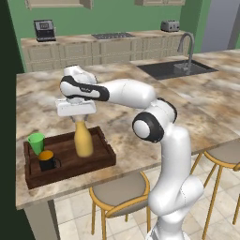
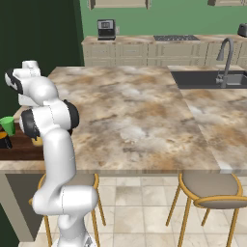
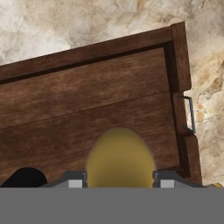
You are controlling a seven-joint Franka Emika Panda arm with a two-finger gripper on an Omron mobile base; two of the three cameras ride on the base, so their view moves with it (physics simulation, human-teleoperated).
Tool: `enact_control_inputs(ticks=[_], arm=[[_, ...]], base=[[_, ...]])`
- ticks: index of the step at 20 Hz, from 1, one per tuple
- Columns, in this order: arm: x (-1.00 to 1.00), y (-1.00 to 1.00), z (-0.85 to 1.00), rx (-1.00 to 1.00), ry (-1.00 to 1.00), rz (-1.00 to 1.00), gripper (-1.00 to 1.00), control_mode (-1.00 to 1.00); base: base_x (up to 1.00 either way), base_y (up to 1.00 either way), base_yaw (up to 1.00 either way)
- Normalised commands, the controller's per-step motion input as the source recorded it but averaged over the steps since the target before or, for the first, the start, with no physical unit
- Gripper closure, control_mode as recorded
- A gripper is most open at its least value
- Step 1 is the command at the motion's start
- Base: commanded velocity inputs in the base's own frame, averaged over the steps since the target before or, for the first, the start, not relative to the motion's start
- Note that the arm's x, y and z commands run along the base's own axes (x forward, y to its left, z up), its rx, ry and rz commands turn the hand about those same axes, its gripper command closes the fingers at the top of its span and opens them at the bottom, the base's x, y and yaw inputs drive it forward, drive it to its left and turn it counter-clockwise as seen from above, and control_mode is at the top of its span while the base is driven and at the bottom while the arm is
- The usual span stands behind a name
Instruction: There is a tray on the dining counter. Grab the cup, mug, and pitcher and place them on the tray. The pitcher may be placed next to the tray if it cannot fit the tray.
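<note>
Pitcher [image 1: 84,140] standing upright on the tray [image 1: 96,165], toward its right half, bottle neck reaching up into the tool [image 1: 80,120] hanging directly above. Tool fingers [image 3: 75,179] sitting on either side of the yellow top in the hand view, jaws about half spread and framing the neck; actual pad contact impossible to tell, so grip impossible to confirm. Tray [image 3: 100,92] filling much of that view from above, dark wooden planks, raised rim and a thin wire handle [image 3: 190,114] on its right end. Tray resting near the left front corner of the tabletop [image 1: 154,101]. Cup [image 1: 36,143] standing on the tray's far left corner, bright green, upright. Mug [image 1: 47,160] sitting just in front of the cup, black, orange inside, handle pointing right, well apart from the pitcher. Cup [image 2: 7,125] and part of the tray [image 2: 21,147] peeking past the arm at the left edge of the right base view. Sink [image 1: 176,69] and faucet [image 1: 186,49] lying far right on the tabletop. 2 stools [image 1: 119,194] tucked under the near edge.
</note>
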Motion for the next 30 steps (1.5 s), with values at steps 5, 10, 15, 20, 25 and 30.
enact_control_inputs(ticks=[5,10,15,20,25,30], arm=[[0.00,0.00,0.00,0.00,0.00,0.00,-1.00,-1.00],[0.00,0.00,0.00,0.00,0.00,0.00,-1.00,-1.00],[0.00,0.00,0.00,0.00,0.00,0.00,-1.00,-1.00],[0.00,0.00,0.00,0.00,0.00,0.00,-1.00,-1.00],[0.00,0.00,0.05,0.00,0.00,0.00,-1.00,-1.00],[0.00,0.00,0.49,0.00,-0.05,0.00,-1.00,-1.00]], base=[[0.00,0.00,0.00],[0.00,0.00,0.00],[0.00,0.00,0.00],[0.00,0.00,0.00],[0.00,0.00,0.00],[0.00,0.00,0.00]])
